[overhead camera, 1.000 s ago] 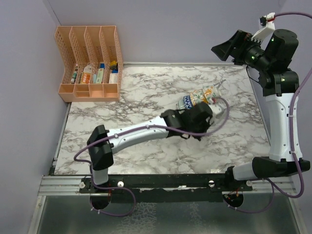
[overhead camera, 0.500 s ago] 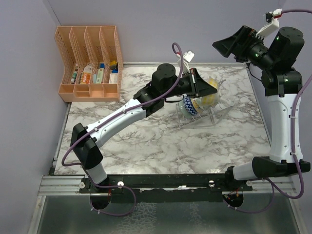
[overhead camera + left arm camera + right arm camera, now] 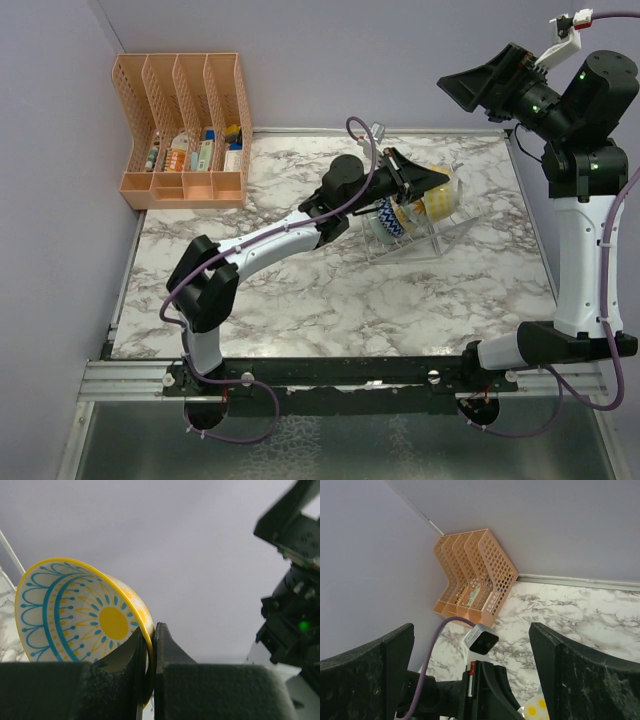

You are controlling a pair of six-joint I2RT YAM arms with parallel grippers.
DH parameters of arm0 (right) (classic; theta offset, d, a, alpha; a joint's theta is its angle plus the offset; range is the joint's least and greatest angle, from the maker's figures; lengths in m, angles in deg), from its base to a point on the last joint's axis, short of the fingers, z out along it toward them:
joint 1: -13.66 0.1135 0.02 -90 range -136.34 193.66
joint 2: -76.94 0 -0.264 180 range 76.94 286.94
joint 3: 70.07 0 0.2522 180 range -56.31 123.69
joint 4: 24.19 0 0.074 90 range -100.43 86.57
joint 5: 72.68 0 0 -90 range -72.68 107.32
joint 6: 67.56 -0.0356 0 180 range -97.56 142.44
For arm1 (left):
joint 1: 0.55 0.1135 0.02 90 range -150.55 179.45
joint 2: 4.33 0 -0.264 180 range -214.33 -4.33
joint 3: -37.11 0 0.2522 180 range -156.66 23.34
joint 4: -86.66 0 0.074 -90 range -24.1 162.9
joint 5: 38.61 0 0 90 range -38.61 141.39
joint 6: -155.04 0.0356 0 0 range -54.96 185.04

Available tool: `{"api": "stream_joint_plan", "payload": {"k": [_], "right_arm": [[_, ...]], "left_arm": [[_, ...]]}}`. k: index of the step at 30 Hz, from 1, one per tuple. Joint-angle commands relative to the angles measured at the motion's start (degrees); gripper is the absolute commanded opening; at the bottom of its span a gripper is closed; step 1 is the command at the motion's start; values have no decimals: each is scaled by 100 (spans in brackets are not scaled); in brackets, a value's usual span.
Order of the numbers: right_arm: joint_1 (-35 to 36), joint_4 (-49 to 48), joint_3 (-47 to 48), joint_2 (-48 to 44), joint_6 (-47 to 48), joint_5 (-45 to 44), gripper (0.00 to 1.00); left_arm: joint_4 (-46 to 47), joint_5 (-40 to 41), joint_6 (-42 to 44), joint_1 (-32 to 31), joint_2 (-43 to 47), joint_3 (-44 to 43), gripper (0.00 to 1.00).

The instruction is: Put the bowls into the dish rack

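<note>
My left gripper (image 3: pixel 432 182) is shut on the rim of the yellow bowl (image 3: pixel 441 194) and holds it over the right end of the clear wire dish rack (image 3: pixel 455 233). In the left wrist view the yellow bowl (image 3: pixel 80 611) stands on edge, its white, blue and yellow inside facing the camera, its rim pinched between my fingers (image 3: pixel 162 645). The blue-white zigzag bowl (image 3: pixel 390 218) stands on edge in the rack. Other bowls behind it are hidden by my arm. My right gripper (image 3: pixel 478 87) is open and empty, raised high at the back right.
An orange slotted file organizer (image 3: pixel 185 130) with small items stands at the back left and also shows in the right wrist view (image 3: pixel 472 575). The marble table (image 3: pixel 300 290) has purple walls behind and to the left.
My left arm rose from low in front of the rack, swung over it with the yellow bowl, then drew down closer to the rack. The right arm shifted slightly.
</note>
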Motion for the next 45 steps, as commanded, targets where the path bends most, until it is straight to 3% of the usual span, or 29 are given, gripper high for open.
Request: {"api": "stream_joint_plan", "payload": {"k": [1, 17, 36, 45], "right_arm": [[-27, -243, 72, -98, -136, 333, 97], [-27, -224, 9, -130, 0, 475, 97], [-27, -224, -224, -148, 114, 483, 97], [-27, -233, -292, -113, 139, 463, 97]], "left_arm": [[1216, 953, -660, -6, -161, -283, 0], [1623, 1827, -992, -216, -1321, -1066, 0], [1617, 1725, -1180, -157, -1949, -1305, 0], [1151, 1396, -1213, -39, -2183, -1688, 0]]}}
